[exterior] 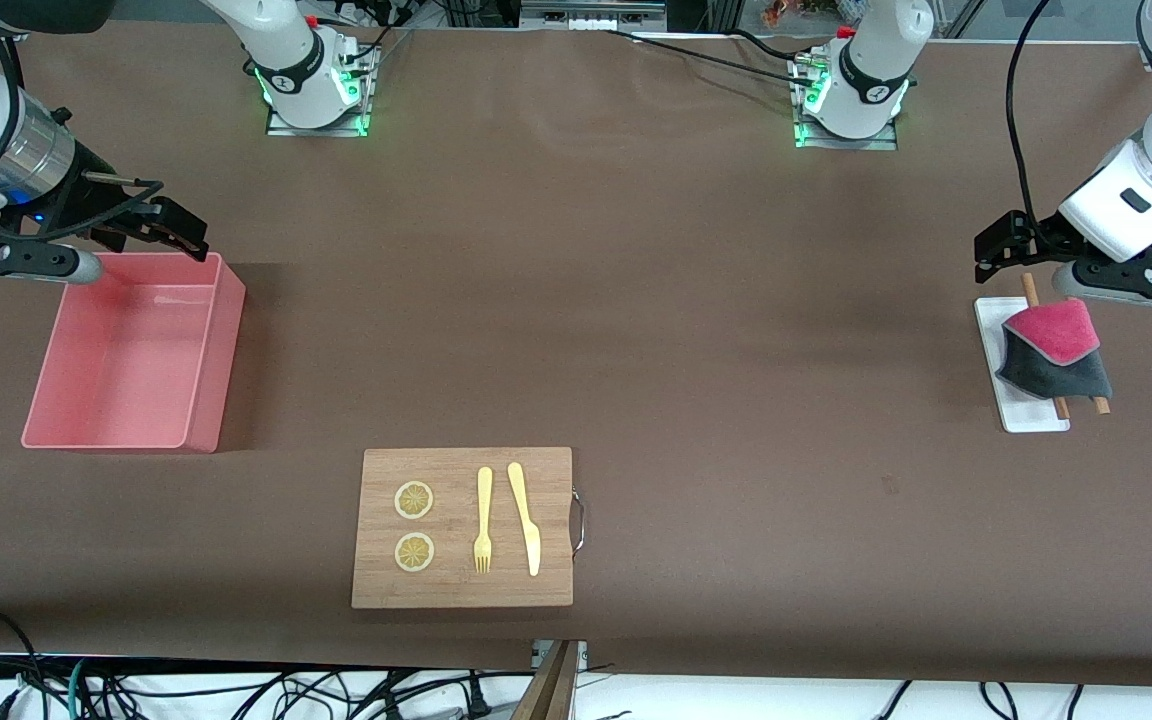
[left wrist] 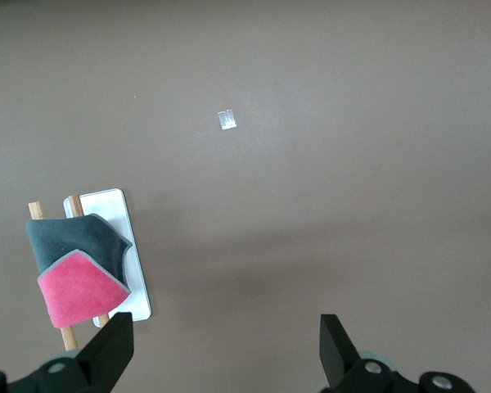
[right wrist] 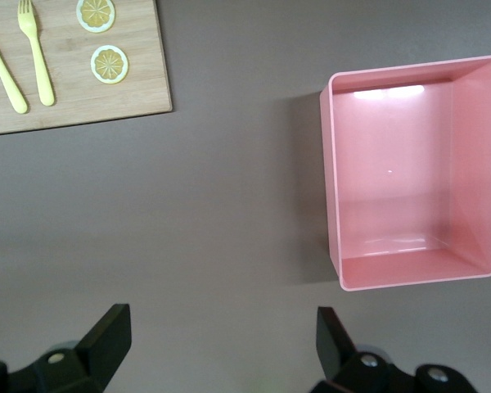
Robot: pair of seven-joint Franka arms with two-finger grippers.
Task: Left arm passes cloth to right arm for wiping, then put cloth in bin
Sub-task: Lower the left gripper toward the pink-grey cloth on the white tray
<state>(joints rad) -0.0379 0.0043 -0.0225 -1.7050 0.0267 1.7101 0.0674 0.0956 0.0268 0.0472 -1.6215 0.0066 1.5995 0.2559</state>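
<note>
We find the cloth point(exterior: 1054, 352) folded, pink face over grey, draped across a small white tray point(exterior: 1034, 416) and two wooden sticks point(exterior: 1100, 405) at the left arm's end of the table. The left gripper point(exterior: 1011, 250) hangs in the air just beside the tray's end farthest from the front camera, jaws spread wide and holding nothing; the left wrist view shows both fingers point(left wrist: 108, 350) apart with bare table between them. The right gripper point(exterior: 161, 225) hovers over the rim of the pink bin point(exterior: 206, 420) at the right arm's end, its claws parted and empty.

We judge the first pickup to be the main risk:

- The cloth sits on the sticks. A deep pinch may trap a stick with the fabric, or tip the light tray.
- A shallow pinch may catch only the top pink fold, so the cloth unfolds and hangs low during the handover.
- A trailing cloth may sweep the fork point(exterior: 483, 520), knife point(exterior: 525, 517) and lemon slices point(exterior: 414, 500) on the cutting board point(exterior: 463, 595) in the middle of the table.
- The handover spans most of the table; a poor overlap of the two grips may drop the cloth.
</note>
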